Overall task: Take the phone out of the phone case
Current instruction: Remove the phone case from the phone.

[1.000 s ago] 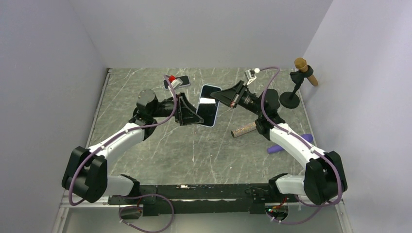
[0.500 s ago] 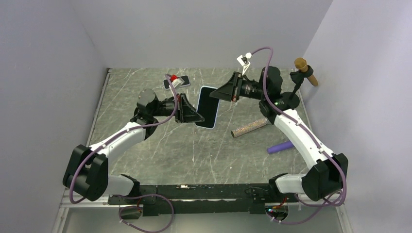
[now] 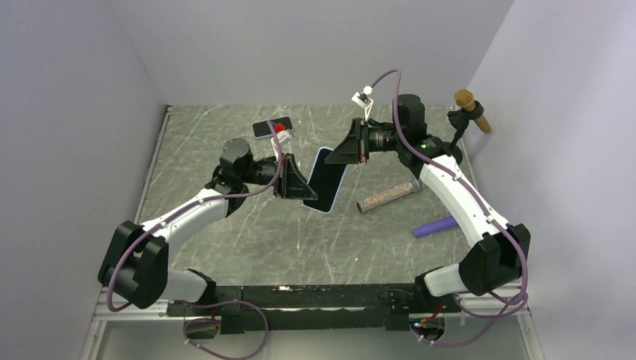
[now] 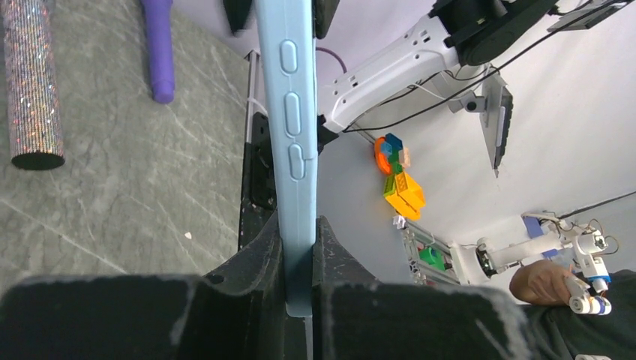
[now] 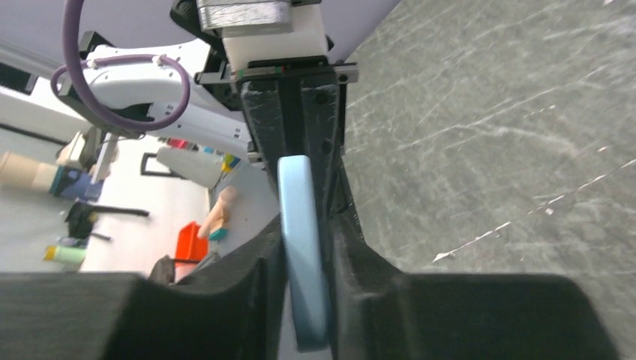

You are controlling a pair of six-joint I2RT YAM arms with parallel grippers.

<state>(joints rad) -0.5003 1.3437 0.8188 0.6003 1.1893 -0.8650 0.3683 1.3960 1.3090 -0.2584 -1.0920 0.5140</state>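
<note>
The phone [image 3: 322,184], dark screen showing, sits in its light blue phone case [image 3: 329,153] and is held nearly flat above the middle of the table. My left gripper [image 3: 300,187] is shut on the case's lower left edge. In the left wrist view the case [image 4: 289,112] runs up from between the pressed jaws of the left gripper [image 4: 298,232], side buttons showing. My right gripper [image 3: 346,150] is at the upper right end. In the right wrist view the case [image 5: 304,247] lies between the right gripper's [image 5: 306,225] jaws, with a thin gap beside it.
A glittery tube [image 3: 385,196] and a purple marker [image 3: 435,226] lie on the table to the right of the phone. A brown microphone on a black stand [image 3: 469,105] is at the back right. A second phone lies at the back.
The left gripper closed on the case's lower edge. The phone is still held nearly flat. The right arm turned its gripper, and its jaws have loosened.
</note>
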